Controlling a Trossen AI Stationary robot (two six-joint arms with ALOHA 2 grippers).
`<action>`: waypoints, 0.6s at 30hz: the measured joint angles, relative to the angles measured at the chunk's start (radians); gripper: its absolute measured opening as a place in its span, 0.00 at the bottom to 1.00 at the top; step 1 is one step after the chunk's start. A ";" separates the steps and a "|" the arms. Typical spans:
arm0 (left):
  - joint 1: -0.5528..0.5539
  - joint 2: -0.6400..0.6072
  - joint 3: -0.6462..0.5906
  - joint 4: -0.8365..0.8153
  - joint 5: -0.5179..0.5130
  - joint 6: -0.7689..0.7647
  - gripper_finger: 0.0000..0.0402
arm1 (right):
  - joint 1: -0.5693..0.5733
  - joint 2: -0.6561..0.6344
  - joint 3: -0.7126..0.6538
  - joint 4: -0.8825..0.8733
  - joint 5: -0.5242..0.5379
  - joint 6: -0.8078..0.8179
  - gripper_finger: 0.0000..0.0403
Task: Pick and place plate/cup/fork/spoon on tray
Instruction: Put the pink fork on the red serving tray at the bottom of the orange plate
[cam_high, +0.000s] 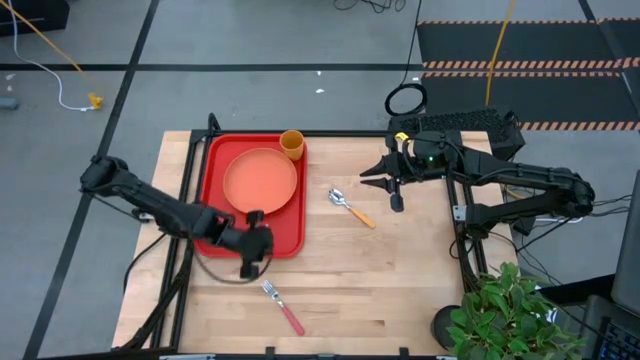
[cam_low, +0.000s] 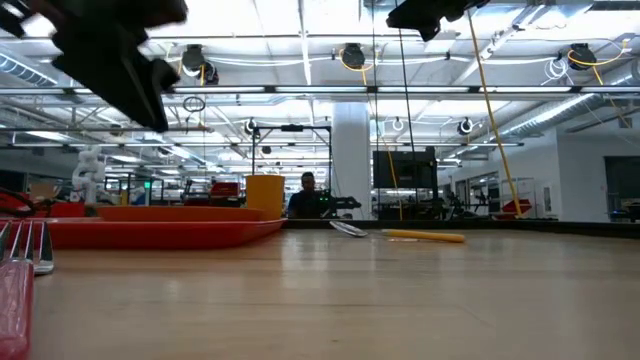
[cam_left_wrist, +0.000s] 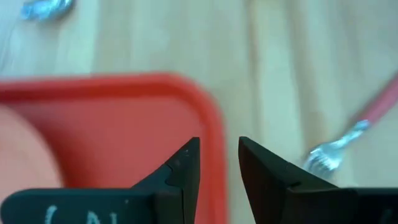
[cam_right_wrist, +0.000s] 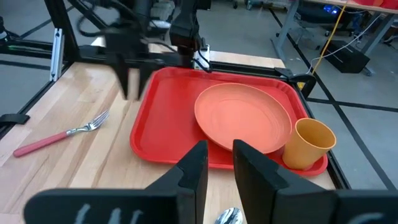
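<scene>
The plate (cam_high: 261, 180) and cup (cam_high: 291, 144) sit in the tray (cam_high: 213, 165), the spoon (cam_high: 350, 207) lies right of it and the fork (cam_high: 282, 305) near, while the empty left gripper (cam_high: 252, 262), fingers slightly parted, hovers over the tray's near-right corner and the right gripper (cam_high: 392, 192), likewise slightly parted and empty, hangs beyond the spoon

Grey floor (cam_high: 250, 40), ceiling lights (cam_low: 300, 30)

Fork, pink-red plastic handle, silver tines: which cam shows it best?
High view: the whole pink-red-handled fork lies on bare wood. Right wrist view also shows it whole, but oblique. Left wrist view catches tines and part of the handle; low view only a blurred close-up.
</scene>
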 joint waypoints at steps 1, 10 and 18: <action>-0.028 0.000 0.000 0.024 -0.016 0.000 0.28 | 0.000 0.000 -0.013 0.016 0.000 0.003 0.16; -0.217 0.020 0.000 0.168 -0.119 -0.013 0.28 | 0.000 0.010 -0.050 0.145 -0.002 0.108 0.16; -0.306 0.109 0.000 0.242 -0.133 -0.050 0.28 | 0.025 0.010 -0.050 0.166 0.000 0.196 0.16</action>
